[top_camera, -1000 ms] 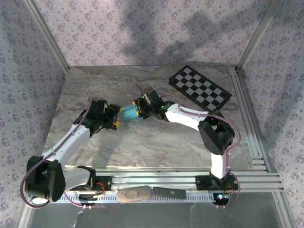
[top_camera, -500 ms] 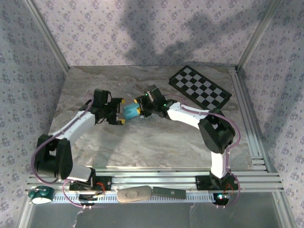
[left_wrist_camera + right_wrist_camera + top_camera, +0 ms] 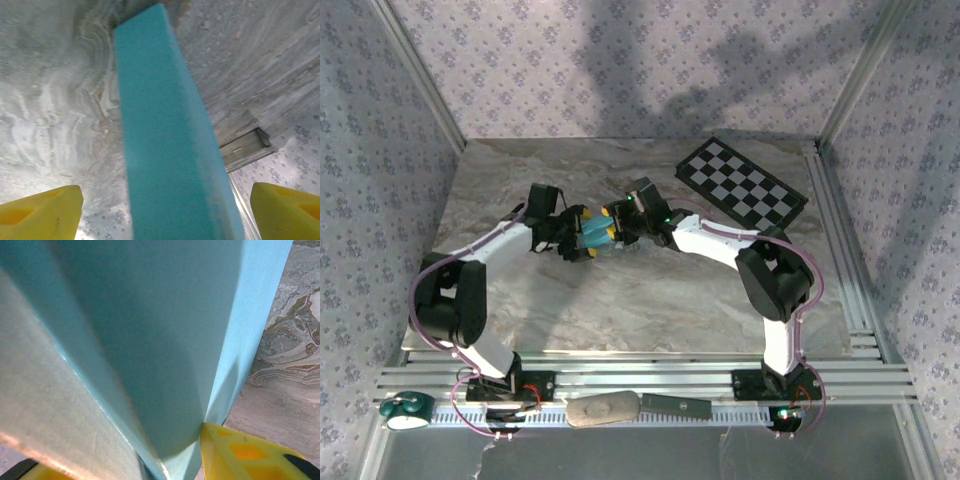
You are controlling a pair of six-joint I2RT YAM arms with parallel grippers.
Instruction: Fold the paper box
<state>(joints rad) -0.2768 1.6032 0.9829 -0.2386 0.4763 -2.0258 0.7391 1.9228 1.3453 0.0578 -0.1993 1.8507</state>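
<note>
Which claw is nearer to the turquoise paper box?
Right. The right claw grips the paper box at one end; the left claw stands open around its other end, not touching it.

The flat turquoise card box [image 3: 165, 130] is matt, faintly fibrous; grey marbled tabletop [image 3: 55, 100] beneath it smooth, slightly glossy; yellow plastic fingertips [image 3: 40, 212] beside the box matt.
</note>
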